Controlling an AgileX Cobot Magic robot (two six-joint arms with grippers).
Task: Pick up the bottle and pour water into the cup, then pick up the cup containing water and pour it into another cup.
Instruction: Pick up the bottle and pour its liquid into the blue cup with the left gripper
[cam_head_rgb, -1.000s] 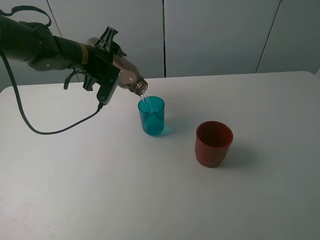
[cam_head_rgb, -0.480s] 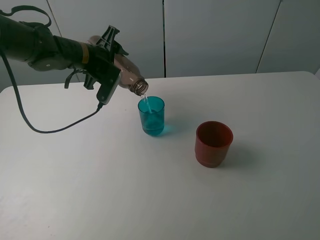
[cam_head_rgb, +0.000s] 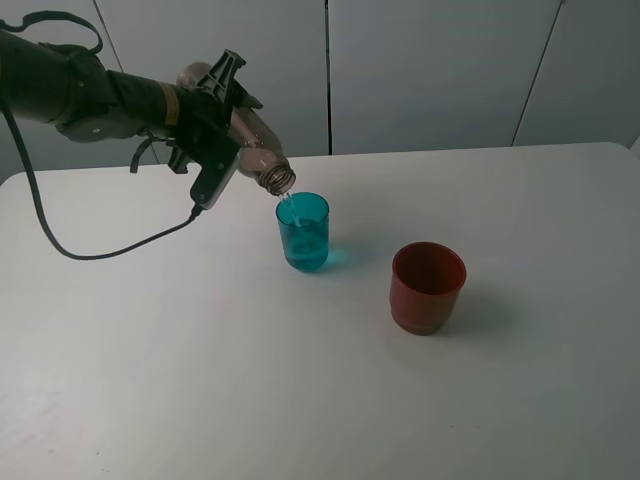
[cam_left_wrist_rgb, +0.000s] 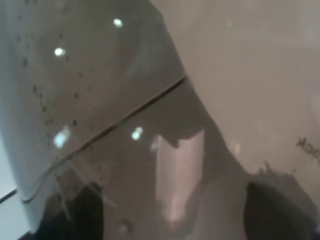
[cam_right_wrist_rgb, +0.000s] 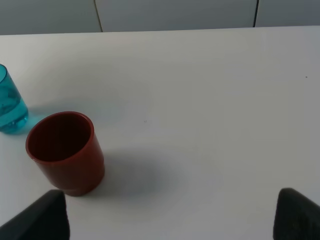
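My left gripper (cam_head_rgb: 214, 122) is shut on the smoky bottle (cam_head_rgb: 252, 148) and holds it tilted, mouth down. The mouth is just above the rim of the teal cup (cam_head_rgb: 303, 232), and a thin trickle of water falls into the cup. The teal cup stands upright and holds water. The red-brown cup (cam_head_rgb: 428, 287) stands to its right and looks empty. In the left wrist view the bottle's wall (cam_left_wrist_rgb: 150, 125) fills the picture between the dark fingers (cam_left_wrist_rgb: 75, 215). The right wrist view shows the red-brown cup (cam_right_wrist_rgb: 65, 152), the teal cup (cam_right_wrist_rgb: 9, 107) and my right gripper (cam_right_wrist_rgb: 167, 217), open and empty.
Everything stands on a white table (cam_head_rgb: 330, 400). The left arm's black cable (cam_head_rgb: 110, 260) loops over the table on the left. Grey wall panels (cam_head_rgb: 430, 70) stand behind the far edge. The right arm is out of the high view.
The bottle has tipped a little steeper, its base rising. The stream into the teal cup has thinned to a trickle. The cups have not moved.
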